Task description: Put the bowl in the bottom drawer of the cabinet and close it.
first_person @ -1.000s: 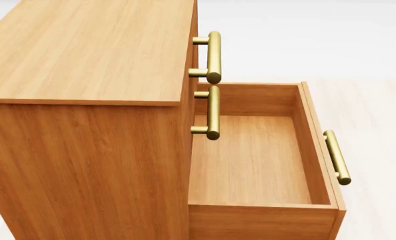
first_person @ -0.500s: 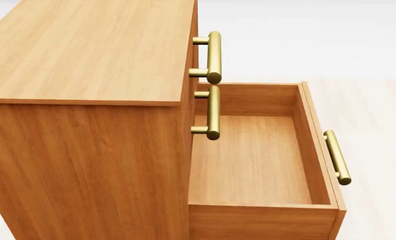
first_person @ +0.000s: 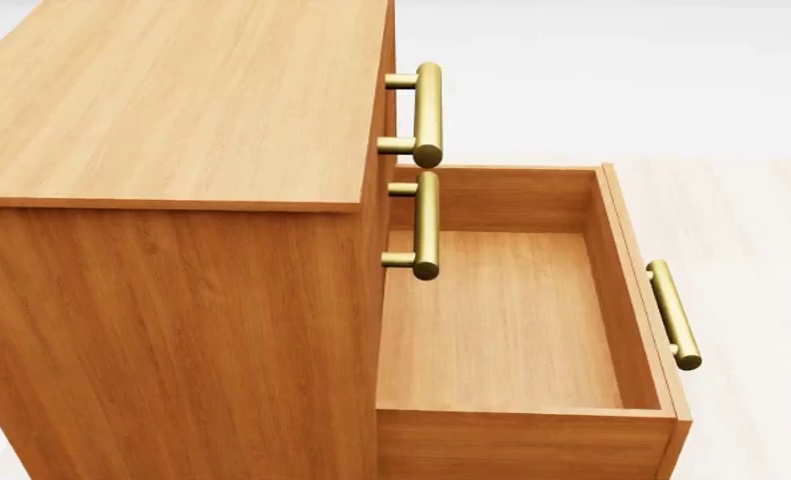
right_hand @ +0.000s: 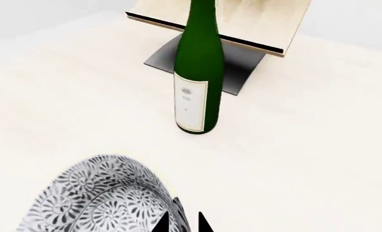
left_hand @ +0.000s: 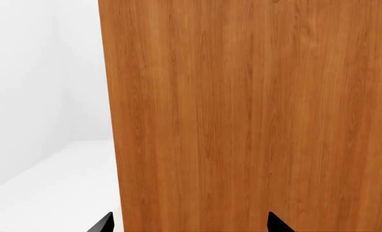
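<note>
The cabinet (first_person: 168, 120) fills the left of the head view, and its bottom drawer (first_person: 502, 320) is pulled out to the right, with nothing inside. The drawer's brass handle (first_person: 673, 315) sits on its front. No arm or gripper shows in the head view. In the right wrist view the patterned bowl (right_hand: 94, 203) is close below the camera. My right gripper (right_hand: 182, 224) is shut on the bowl's rim, one tip inside and one outside. My left gripper (left_hand: 191, 224) is open, its tips wide apart, facing a flat wooden side of the cabinet (left_hand: 242, 106).
A green wine bottle (right_hand: 197, 72) stands upright on the pale surface beyond the bowl. Behind it are pale slanted boards (right_hand: 242, 19) on a dark base (right_hand: 242, 72). The two upper drawers are shut, and their brass handles (first_person: 426, 115) jut over the open drawer.
</note>
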`<state>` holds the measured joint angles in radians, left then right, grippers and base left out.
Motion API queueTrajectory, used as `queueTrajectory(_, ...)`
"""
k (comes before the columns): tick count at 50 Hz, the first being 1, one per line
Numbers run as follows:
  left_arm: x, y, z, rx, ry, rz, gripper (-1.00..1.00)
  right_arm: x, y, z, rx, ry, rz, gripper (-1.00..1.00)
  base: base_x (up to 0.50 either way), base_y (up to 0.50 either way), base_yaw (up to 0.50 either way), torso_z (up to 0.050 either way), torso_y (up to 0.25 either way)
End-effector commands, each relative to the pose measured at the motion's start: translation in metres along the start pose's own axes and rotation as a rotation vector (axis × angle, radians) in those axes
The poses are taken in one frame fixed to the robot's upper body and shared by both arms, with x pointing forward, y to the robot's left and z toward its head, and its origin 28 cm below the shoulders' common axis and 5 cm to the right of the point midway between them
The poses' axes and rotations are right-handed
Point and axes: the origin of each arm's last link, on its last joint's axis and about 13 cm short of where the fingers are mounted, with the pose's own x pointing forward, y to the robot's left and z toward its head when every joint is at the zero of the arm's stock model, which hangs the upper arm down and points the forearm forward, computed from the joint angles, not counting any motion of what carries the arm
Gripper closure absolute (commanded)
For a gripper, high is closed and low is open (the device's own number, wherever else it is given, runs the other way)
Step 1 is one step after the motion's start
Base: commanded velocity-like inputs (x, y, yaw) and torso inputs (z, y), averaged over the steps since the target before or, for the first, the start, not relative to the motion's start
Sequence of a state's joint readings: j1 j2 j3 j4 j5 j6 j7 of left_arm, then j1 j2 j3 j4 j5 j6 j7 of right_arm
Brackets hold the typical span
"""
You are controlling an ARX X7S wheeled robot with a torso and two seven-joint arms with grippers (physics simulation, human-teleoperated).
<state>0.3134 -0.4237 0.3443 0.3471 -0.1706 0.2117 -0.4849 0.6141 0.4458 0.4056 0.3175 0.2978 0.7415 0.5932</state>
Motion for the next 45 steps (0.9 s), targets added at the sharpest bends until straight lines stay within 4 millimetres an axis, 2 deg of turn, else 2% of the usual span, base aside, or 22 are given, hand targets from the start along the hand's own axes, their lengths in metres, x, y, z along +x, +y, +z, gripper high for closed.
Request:
queueTrajectory(1, -0.001, 0.000, 0.000, 0.006, -0.001, 0.000, -1.00, -0.013, 0.011, 0.022, -0.036, -0.144, 0.089, 1.00, 0.00, 0.00, 0.00, 0.000, 0.000)
queueTrajectory(14, -0.003, -0.001, 0.002, 0.014, -0.003, -0.002, -1.00, -0.029, 0.025, 0.065, -0.028, -0.214, 0.174, 1.00, 0.00, 0.00, 0.00, 0.000, 0.000)
queueTrajectory(25, -0.001, 0.000, 0.001, 0.013, -0.002, 0.004, -1.00, -0.042, 0.048, 0.101, -0.040, -0.262, 0.255, 1.00, 0.00, 0.00, 0.00, 0.000, 0.000)
queueTrajectory(31, -0.001, -0.001, 0.001, 0.010, -0.002, 0.002, -1.00, -0.049, 0.062, 0.114, -0.055, -0.287, 0.291, 1.00, 0.00, 0.00, 0.00, 0.000, 0.000)
queueTrajectory(45, -0.002, -0.001, 0.001, 0.004, -0.001, 0.003, -1.00, -0.055, 0.080, 0.132, -0.074, -0.303, 0.341, 1.00, 0.00, 0.00, 0.00, 0.000, 0.000)
